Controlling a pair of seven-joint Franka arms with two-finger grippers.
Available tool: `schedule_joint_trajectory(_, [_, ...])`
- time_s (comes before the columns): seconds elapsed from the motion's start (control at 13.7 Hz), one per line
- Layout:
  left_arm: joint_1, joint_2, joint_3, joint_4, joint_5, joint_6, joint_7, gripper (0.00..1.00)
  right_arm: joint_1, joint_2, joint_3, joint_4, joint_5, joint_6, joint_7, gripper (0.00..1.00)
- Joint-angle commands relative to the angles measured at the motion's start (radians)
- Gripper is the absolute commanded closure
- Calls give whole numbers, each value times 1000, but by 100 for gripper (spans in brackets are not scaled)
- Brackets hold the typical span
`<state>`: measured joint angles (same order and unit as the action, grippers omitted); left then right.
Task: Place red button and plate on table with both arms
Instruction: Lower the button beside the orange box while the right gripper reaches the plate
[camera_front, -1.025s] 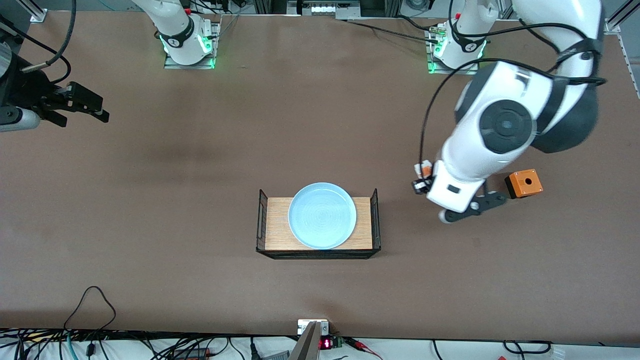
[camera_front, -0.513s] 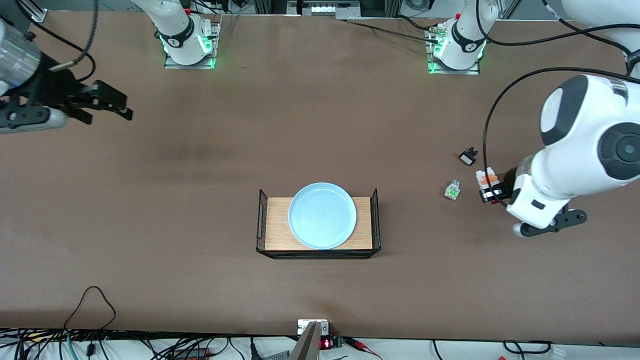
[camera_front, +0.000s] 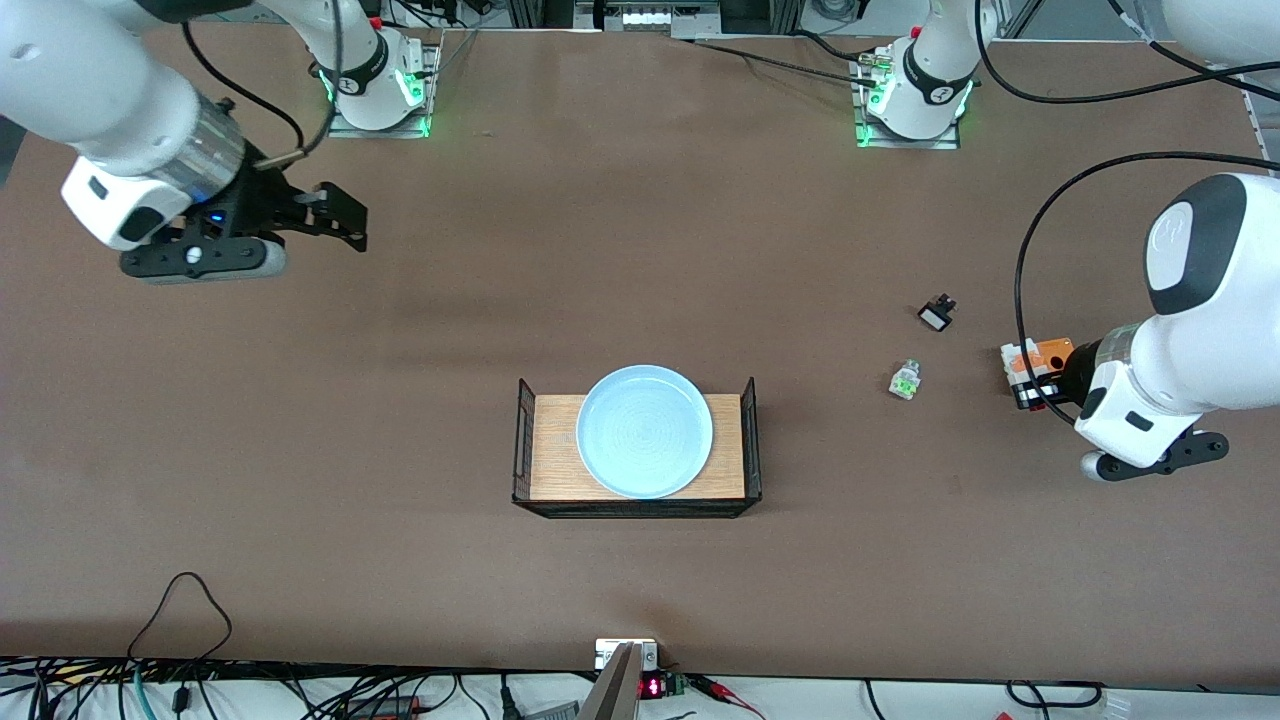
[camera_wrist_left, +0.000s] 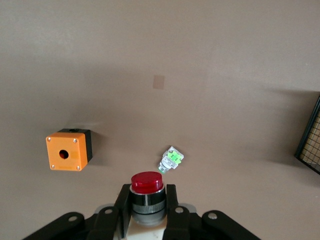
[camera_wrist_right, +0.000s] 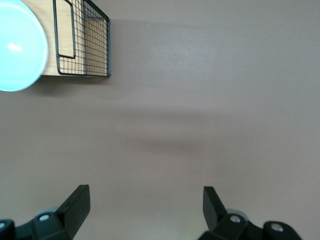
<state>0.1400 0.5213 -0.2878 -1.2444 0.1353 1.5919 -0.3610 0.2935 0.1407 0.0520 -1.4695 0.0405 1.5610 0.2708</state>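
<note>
Left gripper (camera_front: 1022, 378) clamped on red button (camera_front: 1030, 362), up in air over table (camera_front: 640, 250) at left arm's end, over spot near orange box (camera_wrist_left: 68, 150). Green-and-clear part (camera_front: 904, 380) lay on table between tray and that gripper; small black part (camera_front: 936, 315) farther from front camera. Light blue plate (camera_front: 645, 430) sat on wooden tray (camera_front: 548, 450) with black wire ends, mid-table. Right gripper (camera_front: 340, 215) hung over bare table toward right arm's end, fingers (camera_wrist_right: 75, 205) wide apart, holding nothing.
</note>
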Motion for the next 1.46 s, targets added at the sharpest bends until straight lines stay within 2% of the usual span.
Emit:
schedule_joint_trajectory(0.0, [39,-43,-8,-145,-23,120,46,100,62,49,-7,29,-62,31,22,0])
schedule_joint_trajectory(0.22, [58,-59,-5,-272,-23,238,91,100,70,62,-6,40,-56,103,22,0])
schedule_joint_trajectory(0.44, [116,-89,-5,-436,-23,377,226,100,95,111,-9,63,-57,140,25,0])
schedule_joint_trajectory(0.73, [144,-92,-1,-564,-19,482,327,100,107,155,-9,66,-63,189,213,0])
schedule_joint_trajectory(0.95, [188,-84,7,-693,-17,685,373,100,127,183,-9,66,-68,198,283,0])
schedule_joint_trajectory(1.1, [222,-67,9,-730,-19,740,456,100,145,194,-9,67,-77,226,370,0])
schedule_joint_trajectory(1.39, [254,-12,9,-730,-19,764,464,99,180,262,-9,109,-82,274,620,0])
